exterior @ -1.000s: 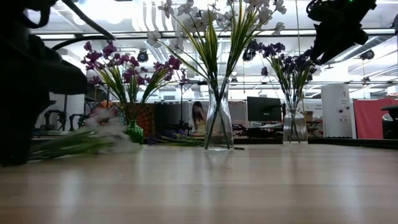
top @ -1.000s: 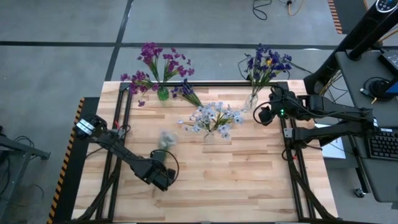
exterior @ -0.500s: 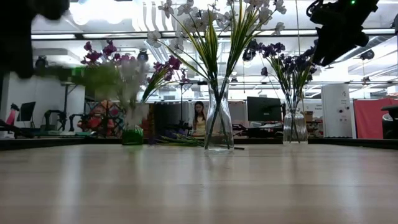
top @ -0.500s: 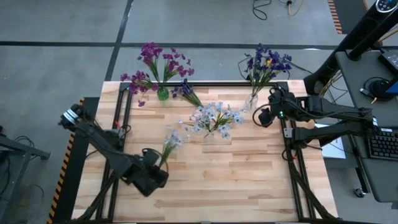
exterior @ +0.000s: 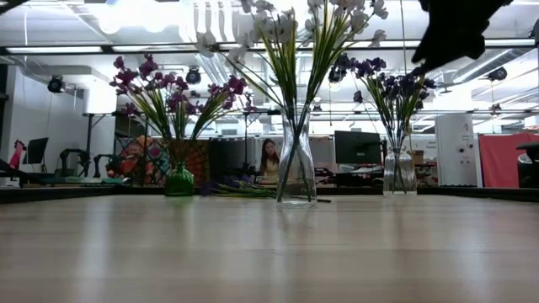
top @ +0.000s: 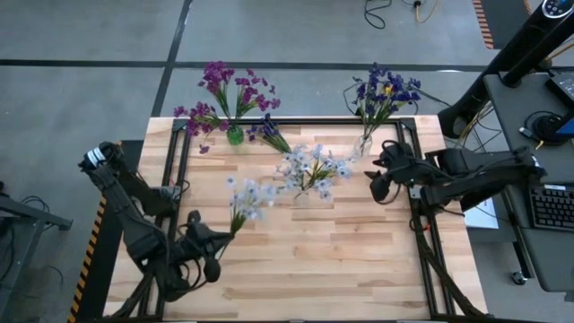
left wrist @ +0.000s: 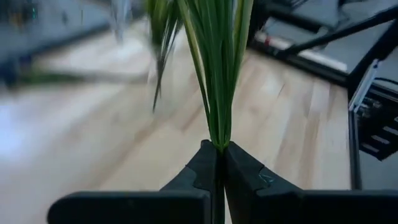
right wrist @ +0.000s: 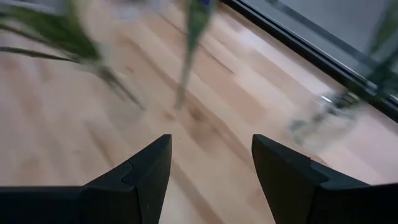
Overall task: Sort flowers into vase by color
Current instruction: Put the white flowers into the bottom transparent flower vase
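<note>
The room behind is an open workshop with ceiling lights, monitors and a person seated far off behind the clear vase (exterior: 296, 164). The wooden surface (top: 359, 260) carries three vases along its far edge: that clear vase in the middle with pale sprays, the green vase (top: 234, 135) of magenta flowers to its left, and a second clear vase (top: 363, 145) of blue-violet flowers to its right; a loose blue-violet spray (top: 267, 133) lies on the surface between the green vase and the middle one. A second ago a pale spray (top: 244, 199) lay near the surface's left side; now the left pincer (left wrist: 218, 163), well in front of and left of the middle vase, has closed tight on its green stems and lifted it clear, so its next stop is likely a handover to the right pincer, for the middle vase with its matching blossoms. The right pincer (right wrist: 211, 163) has stayed parted and empty, just right of the middle vase, near the blue-violet one.
</note>
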{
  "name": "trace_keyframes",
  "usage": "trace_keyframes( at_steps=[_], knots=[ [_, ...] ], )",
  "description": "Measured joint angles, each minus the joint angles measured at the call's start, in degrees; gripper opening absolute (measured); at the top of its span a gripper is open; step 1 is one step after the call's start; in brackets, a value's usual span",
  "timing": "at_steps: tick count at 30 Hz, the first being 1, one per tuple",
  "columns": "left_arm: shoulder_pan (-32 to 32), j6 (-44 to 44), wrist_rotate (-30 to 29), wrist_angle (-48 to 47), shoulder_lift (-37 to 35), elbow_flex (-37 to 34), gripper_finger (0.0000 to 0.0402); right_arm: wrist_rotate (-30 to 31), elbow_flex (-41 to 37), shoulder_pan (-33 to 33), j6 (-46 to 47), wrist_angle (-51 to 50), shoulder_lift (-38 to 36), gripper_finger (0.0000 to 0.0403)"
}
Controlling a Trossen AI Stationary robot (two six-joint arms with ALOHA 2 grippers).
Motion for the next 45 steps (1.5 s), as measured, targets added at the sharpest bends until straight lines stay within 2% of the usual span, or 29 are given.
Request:
trace_keyframes(
  at_steps=[3, 10, 12, 17, 20, 24, 27, 32, 34, 45],
  knots=[
    [-1.23, 11.02, -4.68, 4.43, 0.51, -0.34, 0.0000, 0.09, 0.00, 3.26, -1.02, 3.62, 0.02, 0.0215],
    [-1.23, 39.68, -10.36, 19.28, 0.85, -0.42, 0.0000, 6.25, 0.10, 9.56, 0.10, 7.39, -0.36, 0.0215],
    [-1.23, 47.05, -9.42, 24.19, 0.46, -0.42, 0.0000, 7.22, 0.50, 10.69, -0.12, 9.45, -0.39, 0.0215],
    [-1.03, 65.92, -2.26, 38.06, -0.33, -0.42, 0.0000, 7.49, 2.09, 12.52, -3.93, 14.31, -0.09, 0.0215],
    [-0.82, 75.14, 0.36, 42.09, -0.42, -0.42, 0.0000, 7.43, 2.34, 13.63, -7.93, 18.13, 0.09, 0.0215],
    [1.05, 77.27, 2.63, 42.72, -0.77, -0.42, 0.0000, 7.49, 2.34, 15.78, -12.58, 23.92, 0.50, 0.0215],
    [3.45, 79.18, 8.92, 43.94, -0.76, -0.68, 0.0000, 7.49, 2.42, 17.86, -16.87, 28.54, 0.85, 0.0215],
    [6.88, 88.76, 17.99, 50.83, -1.36, -2.63, 0.0000, 7.49, 2.40, 21.51, -25.45, 37.70, 2.56, 0.0215],
    [7.70, 92.01, 20.48, 55.89, -2.40, -4.63, 0.0000, 7.40, 2.38, 23.08, -28.61, 40.73, 4.05, 0.0215],
    [14.21, 100.00, 21.92, 90.25, -4.35, -20.03, 0.0000, 7.39, 2.32, 28.17, -43.65, 60.67, 14.84, 0.0215]
  ],
)
